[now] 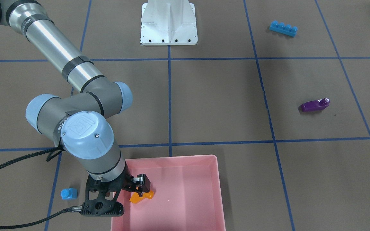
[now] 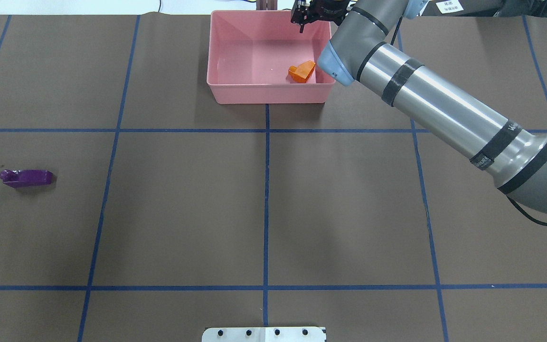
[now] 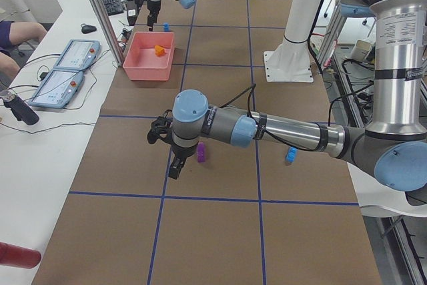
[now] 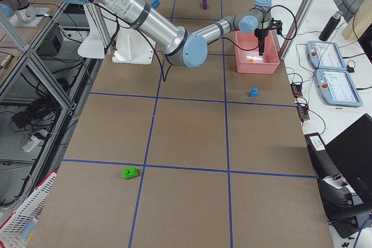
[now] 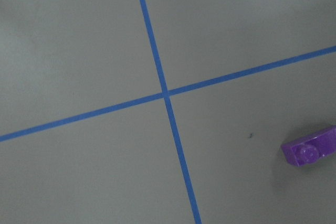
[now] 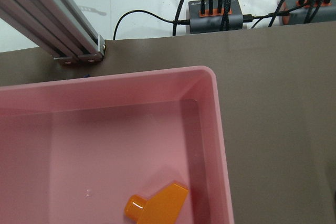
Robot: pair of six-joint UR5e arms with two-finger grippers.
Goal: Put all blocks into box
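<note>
The pink box (image 1: 188, 179) stands at the table's far edge from the robot. The orange sloped brick (image 2: 302, 72) lies on the box floor near one side wall; it also shows in the right wrist view (image 6: 156, 208). My right gripper (image 2: 302, 23) hangs above the box, apart from the brick and open. The purple brick (image 2: 26, 177), the long blue brick (image 1: 283, 29), the small blue brick (image 1: 68, 193) and the green brick (image 4: 130, 172) lie on the table. My left gripper (image 3: 175, 165) hovers near the purple brick (image 3: 200, 152); I cannot tell whether it is open or shut.
The white metal base (image 1: 169, 25) stands at the robot's side of the table. Blue tape lines cross the brown table cover. Tablets and cables lie on the bench beyond the box (image 3: 148, 55). The small blue brick lies just outside the box.
</note>
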